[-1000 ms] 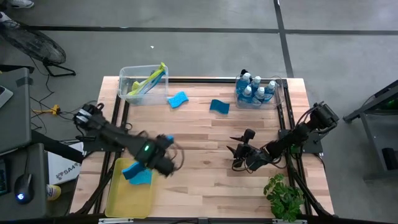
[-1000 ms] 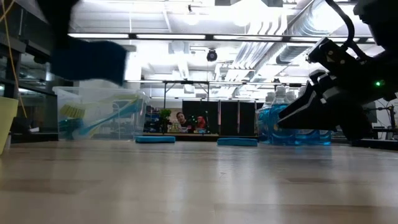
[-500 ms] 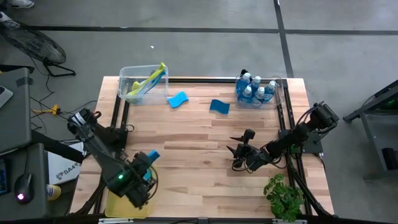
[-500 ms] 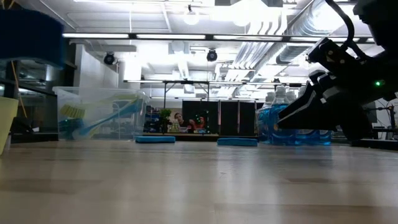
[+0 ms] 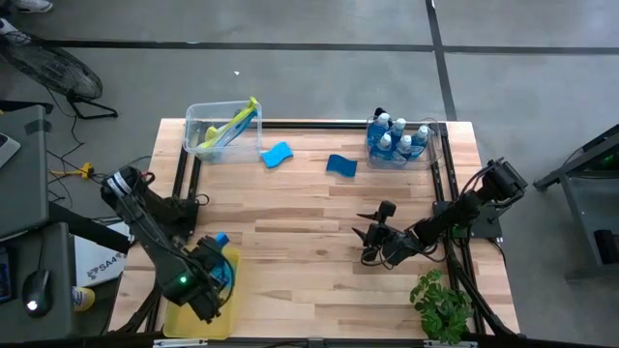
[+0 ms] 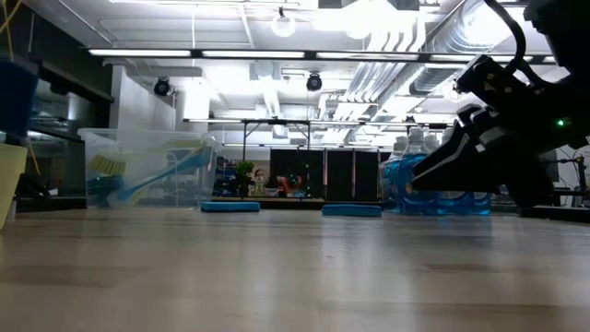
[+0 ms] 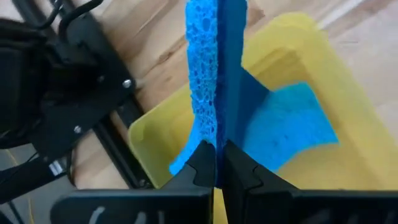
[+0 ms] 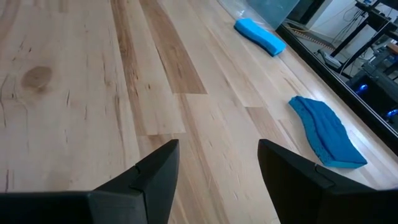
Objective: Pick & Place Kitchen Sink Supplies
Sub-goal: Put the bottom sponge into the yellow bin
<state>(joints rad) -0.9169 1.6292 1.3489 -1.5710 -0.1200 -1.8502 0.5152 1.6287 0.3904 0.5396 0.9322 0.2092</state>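
My left gripper (image 7: 216,158) is shut on a flat blue sponge (image 7: 214,74) and holds it over the yellow tray (image 7: 348,155) at the table's near left corner. A second blue sponge (image 7: 292,121) lies flat in that tray. In the high view the left gripper (image 5: 218,263) stands over the tray (image 5: 193,307). Two more blue sponges (image 5: 277,154) (image 5: 340,165) lie flat on the wood at the far side. My right gripper (image 5: 365,237) rests open, low over the table's right half, with nothing between its fingers. My left gripper pinches the sponge's two broad faces (image 7: 215,140) between its two fingers, at one end of the sponge. The fingers point steeply down from above. The sponge runs on past the fingertips, edge-on to the wrist camera, and hangs clear above the tray and the sponge in it.
A clear bin (image 5: 224,129) with dish brushes stands at the far left, and a clear bin (image 5: 398,141) of blue soap bottles at the far right. A green plant (image 5: 440,304) sits at the near right corner. Bare wood lies across the table's middle.
My left gripper has carried the sponge toward the table's left and near edges, from beside the tray to over it, sinking a little and rolling about its own axis. It has stayed shut on the sponge. In the low view the sponge has slid off to the left edge.
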